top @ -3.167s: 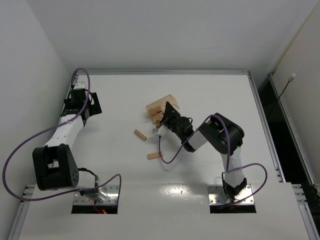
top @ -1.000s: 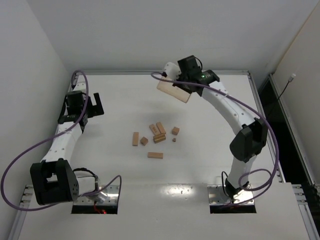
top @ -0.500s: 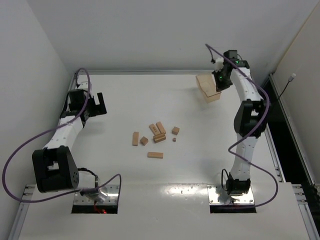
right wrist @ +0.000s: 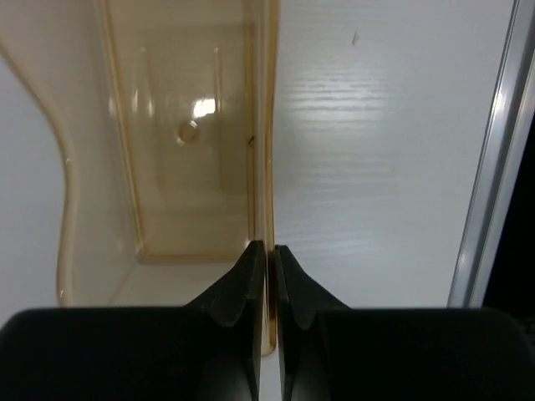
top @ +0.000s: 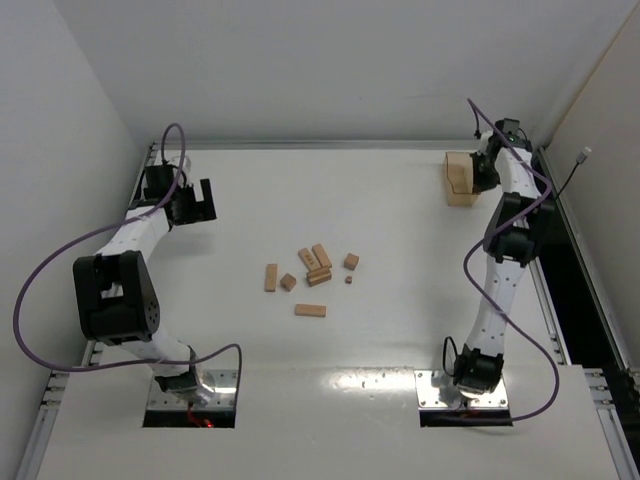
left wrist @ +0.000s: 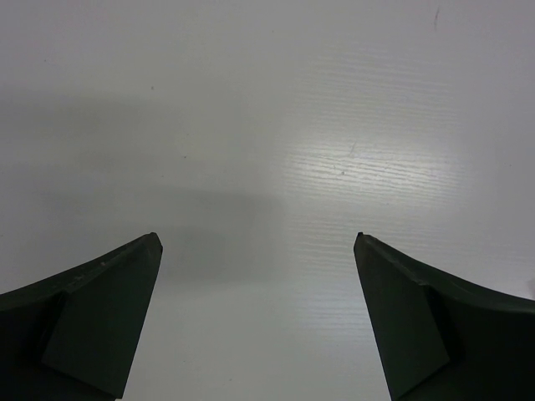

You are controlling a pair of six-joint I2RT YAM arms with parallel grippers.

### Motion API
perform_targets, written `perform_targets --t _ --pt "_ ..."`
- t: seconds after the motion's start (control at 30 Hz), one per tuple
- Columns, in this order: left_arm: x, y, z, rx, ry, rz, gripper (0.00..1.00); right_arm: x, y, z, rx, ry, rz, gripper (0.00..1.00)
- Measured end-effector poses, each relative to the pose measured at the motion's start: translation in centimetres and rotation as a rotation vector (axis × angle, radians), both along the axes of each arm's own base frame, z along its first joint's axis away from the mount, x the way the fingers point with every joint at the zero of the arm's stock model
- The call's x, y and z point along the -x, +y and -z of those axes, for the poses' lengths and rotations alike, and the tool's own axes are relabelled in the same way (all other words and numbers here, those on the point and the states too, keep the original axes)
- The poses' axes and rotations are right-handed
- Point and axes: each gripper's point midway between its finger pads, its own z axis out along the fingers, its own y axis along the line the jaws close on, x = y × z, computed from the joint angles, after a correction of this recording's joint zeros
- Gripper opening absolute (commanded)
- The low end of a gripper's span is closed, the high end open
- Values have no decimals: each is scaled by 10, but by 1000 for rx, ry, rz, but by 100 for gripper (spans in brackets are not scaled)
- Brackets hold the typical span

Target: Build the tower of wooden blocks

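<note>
Amber box point(top: 458, 181) now at far-right corner, right tool point(right wrist: 267, 247) pinching its wall

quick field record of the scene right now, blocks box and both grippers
wood blocks: about eight pieces lying scattered mid-table, no tower standing
amber box: looks empty, at the far right corner of the table
right gripper: shut on the amber box's thin wall
left gripper: open, above bare table at the far left, holding nothing
task state: stacking not yet begun
</note>
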Motion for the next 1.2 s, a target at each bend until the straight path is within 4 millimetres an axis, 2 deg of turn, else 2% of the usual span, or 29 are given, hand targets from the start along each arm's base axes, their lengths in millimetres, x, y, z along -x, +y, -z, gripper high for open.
perform_targets --t 0.07,0.13,0.17,0.2,0.33,0.4,0.47,0.53,0.6,0.67,0.7,0.77,0.83,0.9,0.97,1.03,1.1,1.2 --pt "1 0 3 1 9 0 100 4 -9 16 -17 22 23 15" --pt "1 0 3 2 12 1 100 6 -15 18 -15 25 32 29" --pt "1 0 4 2 14 1 100 6 -16 17 -15 23 29 39" --pt "1 0 5 2 15 1 100 5 -17 17 -19 20 25 56" --pt "1 1 6 -4 20 -4 100 5 -9 13 -37 12 -37 70" --pt "2 3 6 -9 21 -12 100 9 3 6 -41 2 -74 72" --pt "2 4 4 -13 15 -17 100 23 27 -12 -44 -14 -123 76" --pt "8 4 1 -16 6 -25 100 33 59 -48 -44 -71 -193 76" --pt "14 4 -5 -19 -11 -42 100 37 97 -104 -35 -189 -278 76" --pt "21 6 -14 -23 -45 -72 100 48 138 -168 -7 -345 -376 76" --pt "23 6 -19 -24 -65 -82 100 59 162 -198 13 -429 -436 76" --pt "29 7 -27 -26 -93 -103 100 91 205 -244 46 -558 -546 76" --pt "31 8 -34 -30 -117 -113 100 119 236 -265 65 -630 -635 76" --pt "31 9 -39 -30 -134 -118 100 138 257 -266 63 -643 -704 76" --pt "34 8 -39 -29 -140 -120 100 149 271 -252 53 -602 -756 76" --pt "37 6 -37 -30 -135 -114 100 154 288 -218 37 -511 -803 76" --pt "37 6 -37 -31 -133 -115 100 167 308 -170 22 -392 -858 77" --pt "39 7 -37 -39 -135 -124 100 194 337 -105 -4 -206 -928 86"
